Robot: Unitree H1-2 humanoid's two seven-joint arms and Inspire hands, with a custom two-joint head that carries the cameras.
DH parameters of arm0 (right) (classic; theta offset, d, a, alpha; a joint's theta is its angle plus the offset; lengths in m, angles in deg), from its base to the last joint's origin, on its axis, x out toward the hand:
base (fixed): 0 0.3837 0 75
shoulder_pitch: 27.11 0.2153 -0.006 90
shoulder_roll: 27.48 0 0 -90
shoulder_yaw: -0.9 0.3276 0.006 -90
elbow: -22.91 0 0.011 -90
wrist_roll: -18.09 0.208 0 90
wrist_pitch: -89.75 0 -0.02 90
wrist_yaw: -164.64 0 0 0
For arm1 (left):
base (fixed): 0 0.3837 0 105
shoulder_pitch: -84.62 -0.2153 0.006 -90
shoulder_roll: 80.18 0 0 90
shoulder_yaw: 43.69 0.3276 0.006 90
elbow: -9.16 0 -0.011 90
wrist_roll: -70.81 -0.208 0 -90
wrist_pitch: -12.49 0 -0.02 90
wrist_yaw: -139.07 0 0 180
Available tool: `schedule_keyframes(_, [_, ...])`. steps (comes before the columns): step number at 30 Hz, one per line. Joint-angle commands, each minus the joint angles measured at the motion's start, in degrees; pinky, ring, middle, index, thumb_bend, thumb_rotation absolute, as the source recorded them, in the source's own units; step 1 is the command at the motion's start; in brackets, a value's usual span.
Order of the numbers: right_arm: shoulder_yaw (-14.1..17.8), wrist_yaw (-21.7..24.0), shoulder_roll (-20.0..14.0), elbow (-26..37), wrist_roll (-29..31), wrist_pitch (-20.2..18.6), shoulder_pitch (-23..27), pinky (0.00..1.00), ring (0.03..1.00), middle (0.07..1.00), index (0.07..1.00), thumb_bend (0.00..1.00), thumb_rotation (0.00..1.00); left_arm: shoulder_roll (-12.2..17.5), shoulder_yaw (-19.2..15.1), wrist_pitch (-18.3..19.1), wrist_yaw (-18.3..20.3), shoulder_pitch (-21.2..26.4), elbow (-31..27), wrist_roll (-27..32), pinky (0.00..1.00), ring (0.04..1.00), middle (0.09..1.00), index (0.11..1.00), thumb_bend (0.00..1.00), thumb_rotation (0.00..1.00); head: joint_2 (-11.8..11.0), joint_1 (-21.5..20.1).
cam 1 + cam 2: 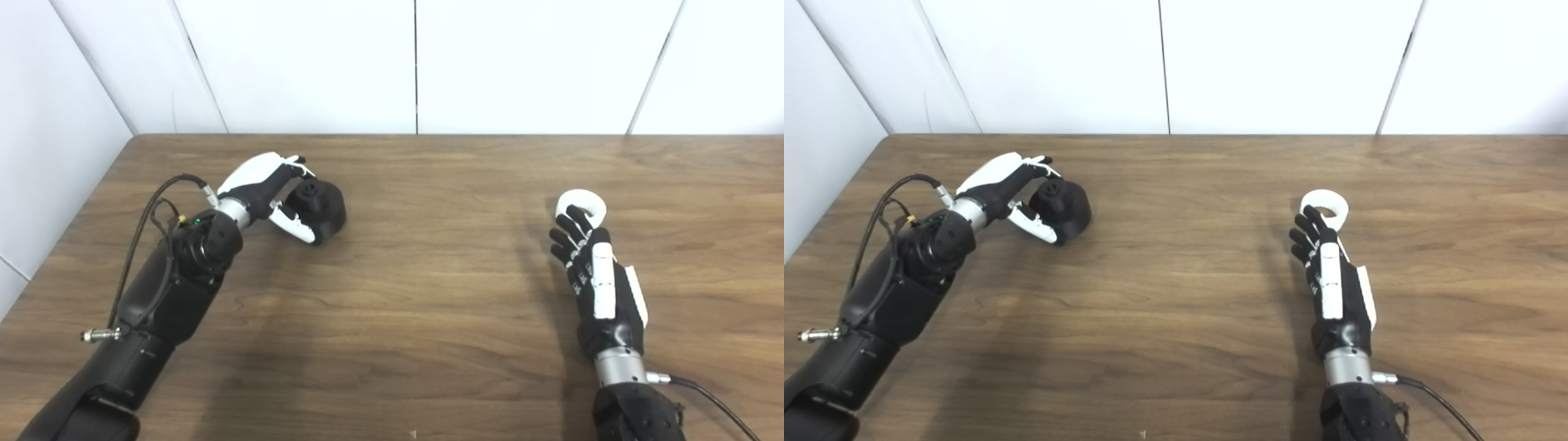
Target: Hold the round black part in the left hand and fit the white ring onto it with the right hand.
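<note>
Left eye view: left hand (269, 190) is cupping the round black part (318, 207) at the table's (416, 288) left side, fingers over the top, thumb under the near edge. It is wrapping the part but the part looks to be sitting on the wood, not lifted. Right hand (593, 269) is raised at the right, fingertips (576, 222) overlapping the near rim of the white ring (582, 207); can't tell whether it is actually gripping or just touching.

Right eye view: same layout. The black part's raised boss is pointing up, and the part and the ring are sitting well apart.

Risks, judging from this: the loose-looking left grip is likely letting the part roll on lift.

Containers: none showing, so no contents.
</note>
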Motion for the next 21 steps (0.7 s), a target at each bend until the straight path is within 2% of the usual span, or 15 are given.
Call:
schedule_keyframes(1, [0.0, 0.5, 0.1, 0.9, 0.3, 2.0, 1.0, 0.89, 0.871, 0.885, 0.883, 0.46, 1.00, 0.9, -0.6, -0.2, -0.8, 2.1, -2.2, -0.9, 0.89, 1.000, 0.975, 0.671, 0.86, 0.20, 0.1, 0.0])
schedule_keyframes(11, [0.1, 0.9, -0.6, 1.4, -0.2, 1.1, 1.4, 0.88, 0.867, 0.881, 0.882, 0.47, 1.00, 0.2, -0.8, 1.2, 0.5, 0.6, -5.0, -1.0, 0.92, 1.000, 0.968, 0.676, 0.87, 0.19, 0.6, 0.1])
schedule_keyframes(21, [0.2, 1.1, -0.9, 2.3, -0.5, -0.3, 1.8, 0.88, 0.873, 0.886, 0.883, 0.48, 1.00, -0.1, 0.3, 2.6, 3.2, -1.3, -9.5, -1.4, 0.86, 1.000, 0.975, 0.678, 0.88, 0.19, 1.3, 0.1])
